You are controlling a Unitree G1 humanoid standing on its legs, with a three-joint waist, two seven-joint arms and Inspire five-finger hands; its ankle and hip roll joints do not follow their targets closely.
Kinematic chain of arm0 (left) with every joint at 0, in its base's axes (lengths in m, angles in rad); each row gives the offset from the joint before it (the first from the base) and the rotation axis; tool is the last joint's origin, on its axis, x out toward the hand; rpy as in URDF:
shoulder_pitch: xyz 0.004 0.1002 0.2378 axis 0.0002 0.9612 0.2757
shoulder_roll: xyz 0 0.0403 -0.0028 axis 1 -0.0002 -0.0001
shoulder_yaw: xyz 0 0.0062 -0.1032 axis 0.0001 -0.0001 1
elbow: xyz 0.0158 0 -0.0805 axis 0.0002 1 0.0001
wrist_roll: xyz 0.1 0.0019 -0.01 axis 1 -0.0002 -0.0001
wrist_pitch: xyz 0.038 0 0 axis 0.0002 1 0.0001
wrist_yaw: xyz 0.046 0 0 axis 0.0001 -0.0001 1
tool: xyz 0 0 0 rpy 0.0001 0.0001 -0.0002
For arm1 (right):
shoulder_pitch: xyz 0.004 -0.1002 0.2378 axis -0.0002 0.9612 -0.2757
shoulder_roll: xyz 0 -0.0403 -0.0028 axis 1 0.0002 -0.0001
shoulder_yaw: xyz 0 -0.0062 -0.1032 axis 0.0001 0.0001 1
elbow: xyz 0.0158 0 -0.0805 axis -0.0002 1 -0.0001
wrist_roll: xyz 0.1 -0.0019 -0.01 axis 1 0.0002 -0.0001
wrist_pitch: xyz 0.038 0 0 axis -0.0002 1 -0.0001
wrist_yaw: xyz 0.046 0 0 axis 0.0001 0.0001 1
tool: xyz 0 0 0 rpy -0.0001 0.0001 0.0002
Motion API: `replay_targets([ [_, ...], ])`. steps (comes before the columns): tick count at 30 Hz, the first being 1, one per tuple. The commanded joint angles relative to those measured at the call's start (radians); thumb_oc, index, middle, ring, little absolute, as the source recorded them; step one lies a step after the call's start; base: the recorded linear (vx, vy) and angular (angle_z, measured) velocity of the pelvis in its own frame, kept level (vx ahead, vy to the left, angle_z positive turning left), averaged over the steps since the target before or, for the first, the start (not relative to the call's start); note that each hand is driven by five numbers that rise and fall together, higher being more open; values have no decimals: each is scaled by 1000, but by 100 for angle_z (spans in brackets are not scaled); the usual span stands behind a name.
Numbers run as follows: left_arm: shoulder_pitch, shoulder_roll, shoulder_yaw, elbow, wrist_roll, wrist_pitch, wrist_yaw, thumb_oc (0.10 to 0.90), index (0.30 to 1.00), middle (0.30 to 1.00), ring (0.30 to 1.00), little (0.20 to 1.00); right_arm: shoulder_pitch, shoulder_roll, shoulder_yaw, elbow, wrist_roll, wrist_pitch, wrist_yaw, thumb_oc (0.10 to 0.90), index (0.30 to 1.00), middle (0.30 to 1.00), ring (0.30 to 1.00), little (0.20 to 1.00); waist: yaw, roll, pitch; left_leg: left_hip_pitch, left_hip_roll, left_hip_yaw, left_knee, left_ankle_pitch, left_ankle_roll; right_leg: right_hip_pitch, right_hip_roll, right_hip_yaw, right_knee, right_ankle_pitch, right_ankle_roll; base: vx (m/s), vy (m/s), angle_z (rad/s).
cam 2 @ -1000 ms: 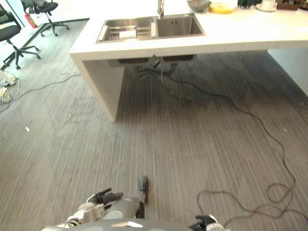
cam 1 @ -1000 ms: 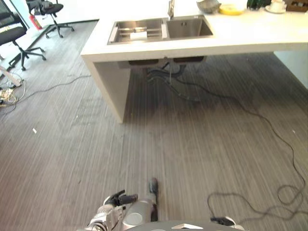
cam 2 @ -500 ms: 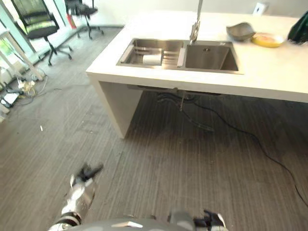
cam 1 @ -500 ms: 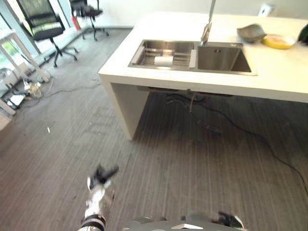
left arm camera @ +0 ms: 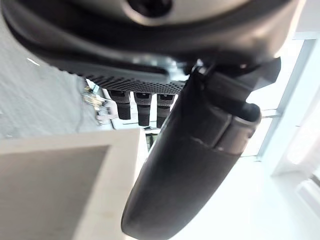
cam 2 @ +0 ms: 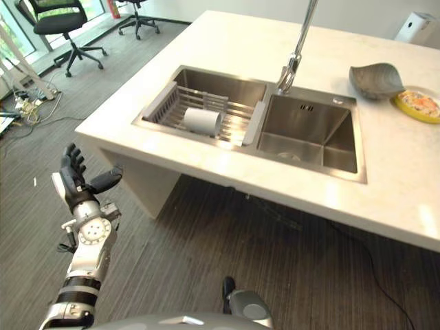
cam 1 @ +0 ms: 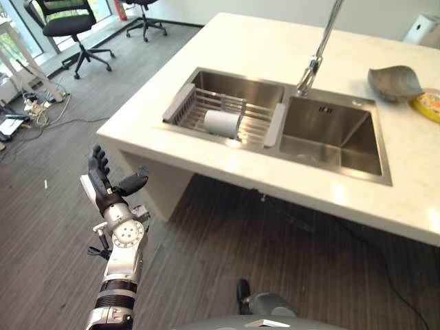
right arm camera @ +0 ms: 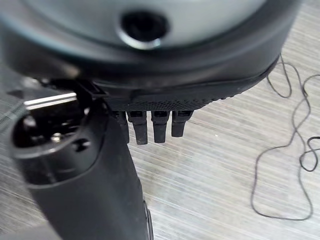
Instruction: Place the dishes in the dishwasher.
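L hand (cam 1: 103, 180) raised off counter's (cam 1: 261, 41) near-left corner, fingers spread, empty. R hand (right arm camera: 150, 125) over floor, fingers straight, empty. Dishes: cup (cam 1: 221, 122) in sink rack (cam 1: 230, 117); grey bowl (cam 1: 393, 82), yellow plate (cam 1: 430, 104) at far-right edge. Risk: L arm could clip counter edge reaching in.

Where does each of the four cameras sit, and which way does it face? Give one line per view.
Left eye view: on the head, looking down at the counter, sink and raised left hand.
Right eye view: beside it, sharing that scene.
Left wrist view: on the left wrist, along its open hand towards the counter's edge.
Right wrist view: on the right wrist, along the open right hand at the floor.
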Motion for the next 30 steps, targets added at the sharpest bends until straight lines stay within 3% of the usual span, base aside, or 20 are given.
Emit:
replay_targets([
  [1, -79, 65, 86, -83, 84, -138, 38, 800, 900, 900, 900, 900, 16, -11, 18, 19, 2, -17, 5, 800, 900, 900, 900, 900, -9, -18, -52, -92, -73, 34, 141, 70, -87, 70, -61, -43, -108, 4, 146, 142, -111, -25],
  [4, -113, 89, 94, -137, 121, -154, 53, 800, 900, 900, 900, 900, -33, -31, 9, -5, 33, -27, 0, 800, 900, 900, 900, 900, 16, -60, -13, -257, -32, 193, 432, 164, -191, 177, -117, -78, -195, -2, 139, 164, -148, 40],
  [5, -115, 94, 97, -153, 139, -152, 63, 800, 900, 900, 900, 900, -42, -31, 9, -11, 40, -32, -5, 800, 900, 900, 900, 900, 24, -65, -6, -290, 1, 211, 453, 183, -191, 193, -118, -80, -220, -2, 138, 224, -111, 45],
  [6, -120, 101, 93, -157, 148, -151, 65, 800, 900, 900, 900, 900, -53, -31, 10, -14, 50, -36, -4, 800, 900, 900, 900, 900, 24, -56, -6, -292, 51, 236, 422, 180, -183, 195, -113, -89, -231, -11, 142, 86, -16, 16],
  [7, -120, 101, 93, -157, 148, -151, 65, 800, 900, 900, 900, 900, -53, -31, 10, -14, 50, -36, -4, 800, 900, 900, 900, 900, 24, -56, -6, -292, 51, 236, 422, 180, -183, 195, -113, -89, -231, -11, 142, 76, 42, 5],
  [8, -125, 112, 88, -167, 155, -150, 57, 800, 900, 900, 900, 900, -68, -36, 10, -21, 57, -40, -5, 800, 900, 900, 900, 900, 23, -46, -8, -289, 98, 241, 354, 167, -170, 192, -115, -91, -231, -24, 152, 32, 39, -4],
  [9, -125, 112, 88, -167, 155, -150, 57, 800, 900, 900, 900, 900, -68, -36, 10, -21, 57, -40, -5, 800, 900, 900, 900, 900, 23, -46, -8, -289, 98, 241, 354, 167, -170, 192, -115, -91, -231, -24, 152, 152, 135, -15],
  [10, -111, 131, 79, -171, 166, -148, 41, 800, 900, 900, 900, 900, -91, -40, 24, -31, 50, -43, -6, 800, 900, 900, 900, 900, 33, -37, -10, -259, 147, 215, 186, 126, -152, 197, -121, -75, -231, -32, 168, 119, 96, -11],
  [11, -111, 131, 79, -171, 166, -148, 41, 800, 900, 900, 900, 900, -91, -40, 24, -31, 50, -43, -6, 800, 900, 900, 900, 900, 33, -37, -10, -259, 147, 215, 186, 126, -152, 197, -121, -75, -231, -32, 168, 231, 175, -23],
  [12, -93, 159, 75, -164, 175, -141, 20, 800, 900, 900, 900, 900, -97, -46, 30, -29, 35, -42, -5, 800, 900, 900, 900, 900, 45, -24, -11, -251, 179, 155, 48, 166, -151, 204, -111, -51, -231, -49, 176, 164, 166, -37],
  [13, -89, 168, 61, -166, 163, -141, -3, 800, 900, 900, 900, 900, -95, -50, 29, -21, 25, -43, -4, 800, 900, 900, 900, 900, 55, -6, -12, -283, 214, 99, -40, 252, -167, 208, -98, -32, -231, -60, 180, 201, 195, -50],
  [15, -94, 175, 53, -173, 156, -139, -18, 800, 900, 900, 900, 900, -90, -52, 26, -18, 25, -42, -3, 800, 900, 900, 900, 900, 54, 2, -14, -291, 217, 91, -62, 274, -172, 211, -93, -28, -231, -68, 180, 83, 111, -36],
  [16, -88, 209, 35, -195, 159, -139, -75, 800, 900, 900, 900, 900, -74, -56, 15, -7, 24, -41, 5, 800, 900, 900, 900, 900, 53, 14, -20, -275, 208, 56, -76, 251, -172, 209, -88, -13, -231, -75, 185, 58, 131, -28],
  [20, -103, 282, -15, -232, 165, -130, -192, 800, 900, 900, 900, 900, -43, -53, -13, 20, 21, -26, 29, 800, 900, 900, 900, 900, 26, 26, -40, -244, 195, 85, -96, 225, -176, 209, -120, -21, -231, -64, 206, 80, 215, -12],
  [22, -100, 295, -20, -248, 157, -133, -227, 800, 900, 900, 900, 900, -40, -49, -14, 26, 14, -18, 39, 800, 900, 900, 900, 900, 24, 21, -48, -232, 182, 91, -96, 212, -168, 212, -136, -14, -231, -58, 216, 90, 196, 7],
  [25, -120, 369, -63, -332, 196, -124, -321, 800, 900, 900, 900, 900, -33, -27, -5, 26, -12, -1, 74, 800, 900, 900, 900, 900, 8, -5, -76, -213, 132, 146, -96, 159, -130, 184, -203, 32, -231, -27, 255, 62, 249, -28],
  [30, -188, 465, -127, -455, 284, -132, -390, 800, 900, 900, 900, 900, -34, -4, 17, 1, -38, 3, 93, 800, 900, 900, 900, 900, -2, -32, -74, -221, 86, 215, -96, 130, -98, 129, -264, 80, -222, 17, 302, 0, 200, -49],
])
